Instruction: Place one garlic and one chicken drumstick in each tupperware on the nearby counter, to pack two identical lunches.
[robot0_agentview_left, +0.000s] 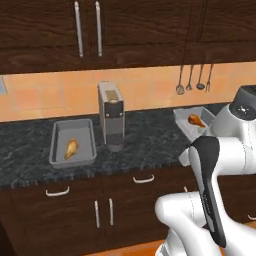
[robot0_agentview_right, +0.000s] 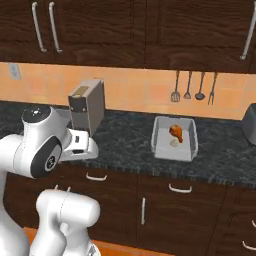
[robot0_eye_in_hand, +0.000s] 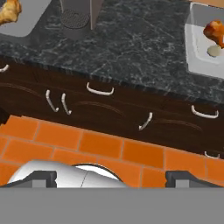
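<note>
Left to right: the left tupperware (robot0_agentview_left: 73, 143) at nine o'clock of the coffee machine (robot0_agentview_left: 111, 115) holds one chicken drumstick (robot0_agentview_left: 71, 148) and no garlic is seen in it. The right tupperware (robot0_agentview_right: 175, 138) at three o'clock holds a second drumstick (robot0_agentview_right: 176, 132) and a garlic (robot0_agentview_right: 174, 143). One garlic appears outstanding and must be found. The gripper (robot0_eye_in_hand: 111, 177), jaws spread and empty, hangs off the counter (robot0_agentview_left: 145, 145) edge; open stone lies between machine and right box.

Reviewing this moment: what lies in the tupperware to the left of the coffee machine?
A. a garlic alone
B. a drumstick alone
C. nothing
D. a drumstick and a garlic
B. The left tupperware holds one chicken drumstick and no bulb, while the right tupperware holds a drumstick with a garlic beside it.
</note>
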